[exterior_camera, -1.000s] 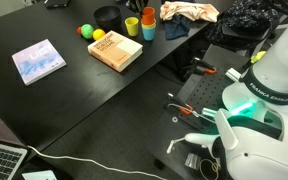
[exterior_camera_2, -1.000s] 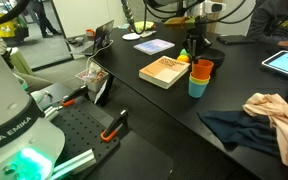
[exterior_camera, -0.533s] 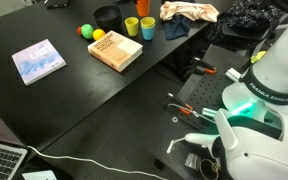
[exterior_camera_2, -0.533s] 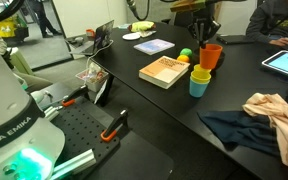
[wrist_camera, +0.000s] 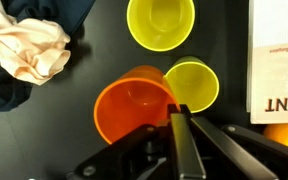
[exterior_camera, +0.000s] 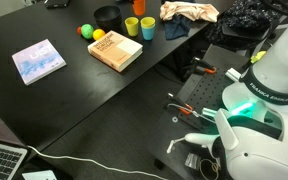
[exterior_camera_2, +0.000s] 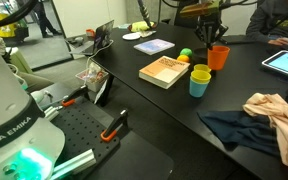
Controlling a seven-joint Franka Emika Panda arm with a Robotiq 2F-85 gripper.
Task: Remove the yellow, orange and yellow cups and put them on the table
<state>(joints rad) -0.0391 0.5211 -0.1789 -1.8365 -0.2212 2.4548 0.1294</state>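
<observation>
Orange cup (exterior_camera_2: pixel 218 57) is held by the end effector (exterior_camera_2: pixel 216 42), which is closed on the cup's rim. In the wrist view one finger (wrist_camera: pixel 179 140) is seen lying across the near right edge of the rim. The cup is kept upright and raised off the black surface (exterior_camera: pixel 44 100), just to the far right of the blue cup (exterior_camera_2: pixel 199 86) in an exterior view.

A nested yellow cup (exterior_camera_2: pixel 200 73) is seated inside the blue cup, with only its rim shown above it. In the wrist view this cup appears beyond the orange cup, at the top edge, with a gap between their rims.

A second yellow cup (exterior_camera: pixel 132 26) stands alone and upright on the surface, just to the left of the blue cup in that exterior view.

A tan book (exterior_camera_2: pixel 164 71) lies flat near the cups. A green ball (exterior_camera_2: pixel 185 54) and an orange ball (exterior_camera_2: pixel 182 60) rest at the book's far edge. A peach cloth (exterior_camera_2: pixel 279 115) is bunched on a dark blue cloth (exterior_camera_2: pixel 239 130), close to the cups.
</observation>
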